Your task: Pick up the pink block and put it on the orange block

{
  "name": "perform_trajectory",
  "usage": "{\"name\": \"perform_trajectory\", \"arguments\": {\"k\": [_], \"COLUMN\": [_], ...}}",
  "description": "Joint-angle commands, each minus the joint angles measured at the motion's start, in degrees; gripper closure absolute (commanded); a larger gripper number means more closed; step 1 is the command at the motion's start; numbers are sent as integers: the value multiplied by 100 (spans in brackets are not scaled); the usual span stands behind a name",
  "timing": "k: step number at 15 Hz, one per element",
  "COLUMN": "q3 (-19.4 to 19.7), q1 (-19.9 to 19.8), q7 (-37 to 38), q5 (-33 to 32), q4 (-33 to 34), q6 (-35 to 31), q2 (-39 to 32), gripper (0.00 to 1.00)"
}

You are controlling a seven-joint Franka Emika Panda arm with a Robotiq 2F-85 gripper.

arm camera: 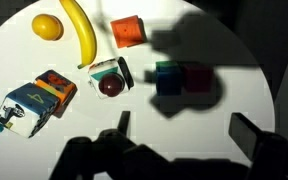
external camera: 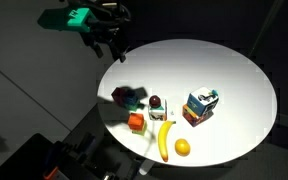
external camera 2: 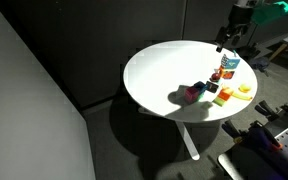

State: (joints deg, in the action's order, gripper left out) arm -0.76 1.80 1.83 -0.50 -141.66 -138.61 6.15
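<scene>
The pink block [arm camera: 198,78] lies in shadow on the white round table [arm camera: 44,150], touching a teal cube [arm camera: 167,78]. It also shows in both exterior views [external camera: 120,96] [external camera 2: 191,94]. The orange block [arm camera: 128,31] stands apart from them near the banana, and shows in both exterior views [external camera: 136,122] [external camera 2: 225,97]. My gripper [arm camera: 184,135] is open and empty. It hangs high above the table's edge in both exterior views [external camera: 109,42] [external camera 2: 227,38], well clear of the blocks.
A banana [arm camera: 81,30], a round orange fruit [arm camera: 47,27], a multicoloured box [arm camera: 34,103] and a white holder with a dark red ball [arm camera: 110,78] lie near the blocks. The table edge [external camera: 269,90] drops off to dark floor.
</scene>
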Motion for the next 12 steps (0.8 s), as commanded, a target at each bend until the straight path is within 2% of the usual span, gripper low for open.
{"name": "perform_trajectory", "arguments": {"k": [1,6,12], "q3": [-24,-41,-167], "q1": [-23,-10,102], "q7": [-3,9,-17], "q5": [4,-4,31], "q4": [7,59,137], "q6": [13,-10,-191], "q2": [2,-106,-599], "gripper": [0,0,0]}}
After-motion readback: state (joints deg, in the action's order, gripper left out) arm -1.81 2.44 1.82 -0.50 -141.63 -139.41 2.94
